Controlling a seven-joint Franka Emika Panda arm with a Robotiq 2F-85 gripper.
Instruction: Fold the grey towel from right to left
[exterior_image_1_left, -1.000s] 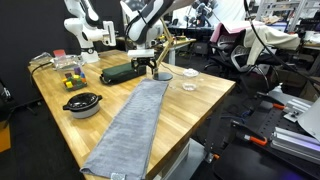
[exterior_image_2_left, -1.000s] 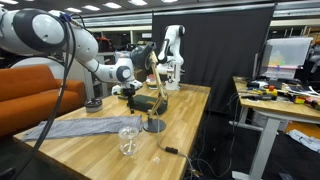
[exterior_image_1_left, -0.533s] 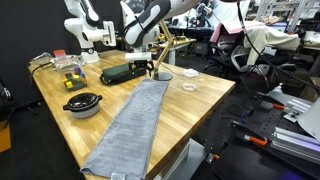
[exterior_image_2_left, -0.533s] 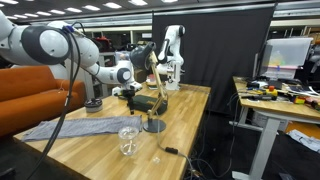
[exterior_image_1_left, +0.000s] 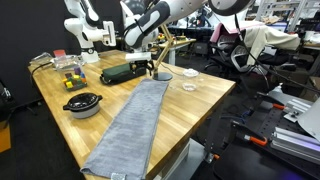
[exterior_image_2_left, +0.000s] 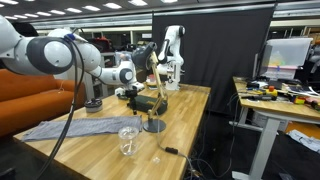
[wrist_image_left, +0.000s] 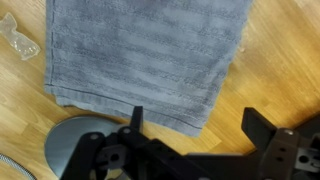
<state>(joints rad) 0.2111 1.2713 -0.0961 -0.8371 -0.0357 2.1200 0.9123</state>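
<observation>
The grey towel (exterior_image_1_left: 130, 125) lies flat as a long strip across the wooden table, from the front edge to the middle. It also shows in the other exterior view (exterior_image_2_left: 72, 127). My gripper (exterior_image_1_left: 152, 68) hangs just over the towel's far end, near the lamp base, and is seen from the side in an exterior view (exterior_image_2_left: 130, 94). In the wrist view the towel (wrist_image_left: 150, 50) fills the top, and one corner of it lies on the wood between my open gripper (wrist_image_left: 198, 128) fingers. Nothing is held.
A black bowl (exterior_image_1_left: 82, 104) sits beside the towel. A dark green box (exterior_image_1_left: 125, 73) and a lamp's round base (wrist_image_left: 75, 142) stand close to the gripper. A clear glass (exterior_image_2_left: 128, 140) rests on the table, and coloured blocks (exterior_image_1_left: 68, 78) are at the back.
The arm's upper links have shifted a little. The gripper stays open over the towel's far end, and the towel has not moved.
</observation>
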